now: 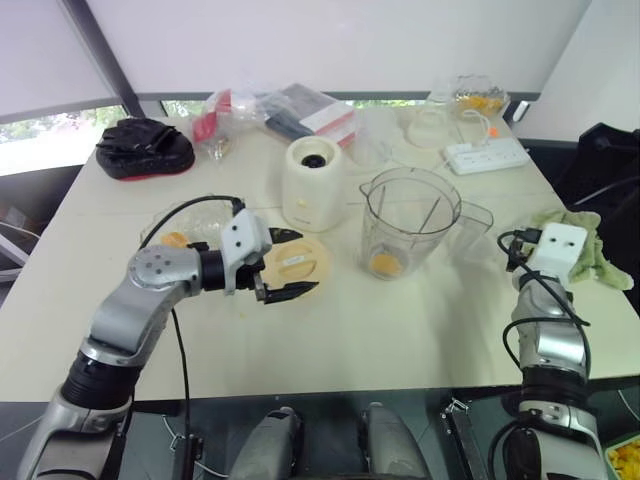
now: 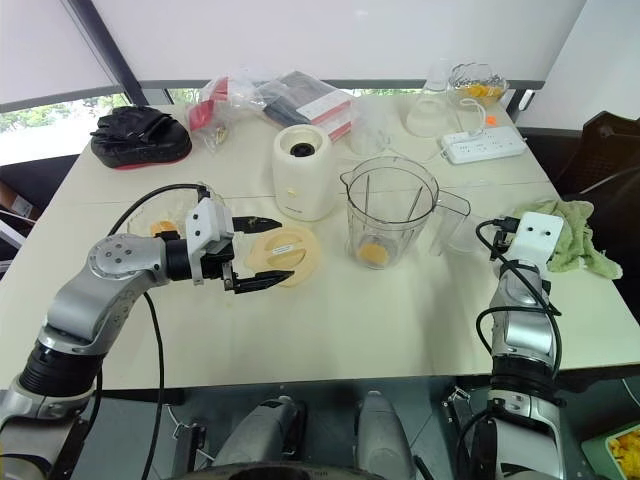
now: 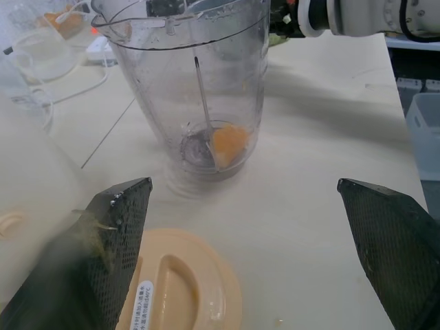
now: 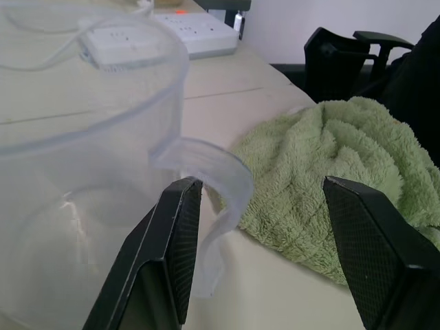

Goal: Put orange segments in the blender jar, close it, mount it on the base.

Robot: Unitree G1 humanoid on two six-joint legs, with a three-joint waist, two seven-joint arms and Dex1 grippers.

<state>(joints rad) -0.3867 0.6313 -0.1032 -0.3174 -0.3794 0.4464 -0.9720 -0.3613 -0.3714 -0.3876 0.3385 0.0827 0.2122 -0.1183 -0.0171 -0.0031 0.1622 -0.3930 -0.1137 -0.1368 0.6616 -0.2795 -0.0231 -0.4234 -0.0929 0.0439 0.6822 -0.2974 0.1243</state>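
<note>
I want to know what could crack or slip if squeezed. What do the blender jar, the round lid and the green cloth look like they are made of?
Blender jar: likely clear, rigid plastic; see-through ribbed walls.
Lid: probably smooth, matte cream plastic with a moulded grip.
Green cloth: soft looped terry, rumpled.

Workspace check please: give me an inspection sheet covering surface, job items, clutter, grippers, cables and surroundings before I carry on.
Surface: cream table, bare near the front edge.
Job's things: blender jar upright, lidless, one orange segment at its bottom; base beside it, socket bare; cream lid flat on the table.
Clutter: green towel, black mitt, packets, glass bowl holding fruit, clear containers.
Grippers: left gripper open over the lid; right gripper open beside the jar's handle, not gripping.
Cables: power strip with white cord.
Surroundings: window blinds, dark chair at right.
</note>
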